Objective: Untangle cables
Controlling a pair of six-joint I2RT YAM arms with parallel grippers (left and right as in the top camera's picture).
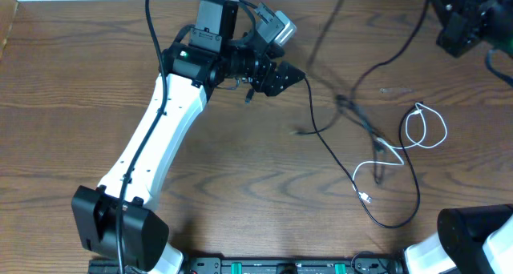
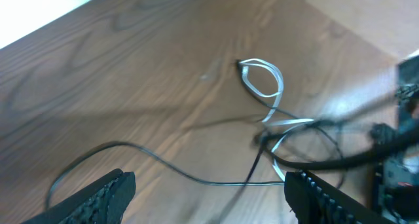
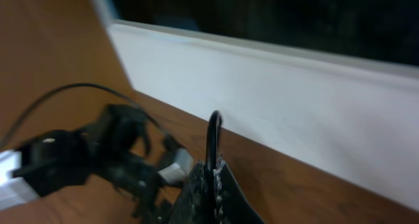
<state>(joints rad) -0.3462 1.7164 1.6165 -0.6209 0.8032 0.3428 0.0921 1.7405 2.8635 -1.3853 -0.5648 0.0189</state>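
Observation:
Several thin cables lie tangled right of centre. A white cable makes a small loop and trails to a plug. A black cable runs from near my left gripper down into a wide loop. In the left wrist view my left gripper stands wide open above the table. The black cable lies between and beyond its fingers, touching neither, and the white loop lies farther off. My right gripper, at the far right corner, is shut on a black cable that sticks up from its jaws.
The wooden table ends at a white wall along its far edge. The left arm's white link slants across the left half. The right arm's base sits at the near right corner.

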